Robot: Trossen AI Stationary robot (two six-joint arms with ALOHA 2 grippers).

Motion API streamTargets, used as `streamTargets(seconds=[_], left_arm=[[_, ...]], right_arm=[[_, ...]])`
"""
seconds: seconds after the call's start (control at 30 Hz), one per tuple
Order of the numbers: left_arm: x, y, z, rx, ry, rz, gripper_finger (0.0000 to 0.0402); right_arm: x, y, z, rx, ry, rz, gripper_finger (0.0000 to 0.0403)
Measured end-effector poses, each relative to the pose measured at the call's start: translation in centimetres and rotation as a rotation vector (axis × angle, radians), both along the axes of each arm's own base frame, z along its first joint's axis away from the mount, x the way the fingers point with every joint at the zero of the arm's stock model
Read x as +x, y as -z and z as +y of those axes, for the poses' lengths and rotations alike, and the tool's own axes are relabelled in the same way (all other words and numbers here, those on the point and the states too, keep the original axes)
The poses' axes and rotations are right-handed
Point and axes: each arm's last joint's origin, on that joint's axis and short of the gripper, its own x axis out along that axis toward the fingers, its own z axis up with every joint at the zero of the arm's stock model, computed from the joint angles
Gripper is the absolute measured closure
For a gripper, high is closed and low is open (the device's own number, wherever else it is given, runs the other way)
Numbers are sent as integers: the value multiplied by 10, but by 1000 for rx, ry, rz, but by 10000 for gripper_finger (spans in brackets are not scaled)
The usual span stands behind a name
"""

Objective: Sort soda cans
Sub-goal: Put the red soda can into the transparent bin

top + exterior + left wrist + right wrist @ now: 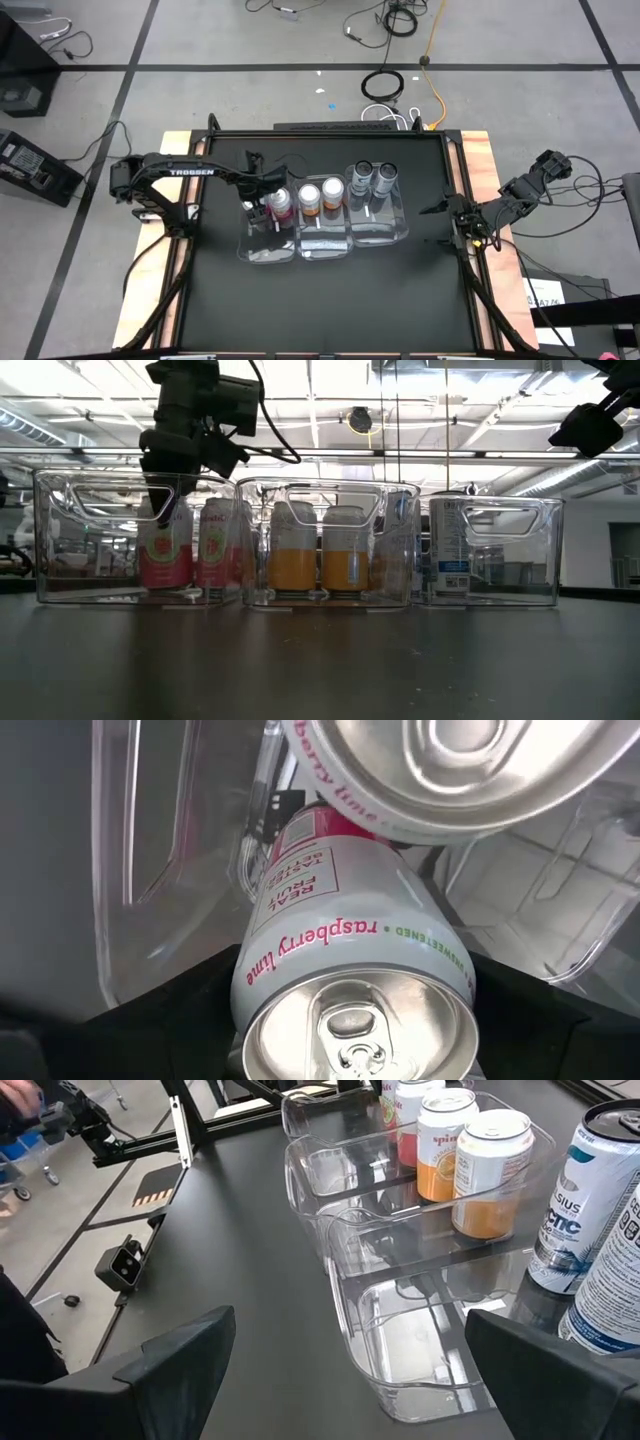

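Three clear bins stand side by side mid-table. The left bin (262, 245) holds two pink raspberry-lime cans: one stands free (283, 204), and my left gripper (165, 500) comes down from above shut on the other (165, 555). Two orange cans (310, 197) (332, 193) stand in the middle bin. Two grey cans (362, 178) (385, 177) stand in the right bin. My right gripper (441, 209) waits open near the table's right edge, touching nothing. My left gripper holds the pink can by its upper body just below the silver top (300, 945), pinched between the two fingers (150, 1020), one on either side. The fingers come from above, pointing down. The can stands upright, its base level with its neighbour's (222, 550) on the bin floor.
The bins' near halves hold nothing (325, 240) (420, 1350). Bare black tabletop (330, 310) lies on the near side and to the left and right of the bins. Cables lie on the floor beyond the far edge.
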Motion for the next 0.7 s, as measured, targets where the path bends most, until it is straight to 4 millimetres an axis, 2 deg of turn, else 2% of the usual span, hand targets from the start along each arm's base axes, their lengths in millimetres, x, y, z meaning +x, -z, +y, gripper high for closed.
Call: streamTargets(seconds=[0.4, 0.7], left_arm=[[2, 0, 1, 13, 2, -20, 71], [2, 1, 2, 40, 33, -9, 6]], right_arm=[[0, 0, 0, -1, -1, 0, 14], [0, 0, 0, -2, -2, 0, 14]])
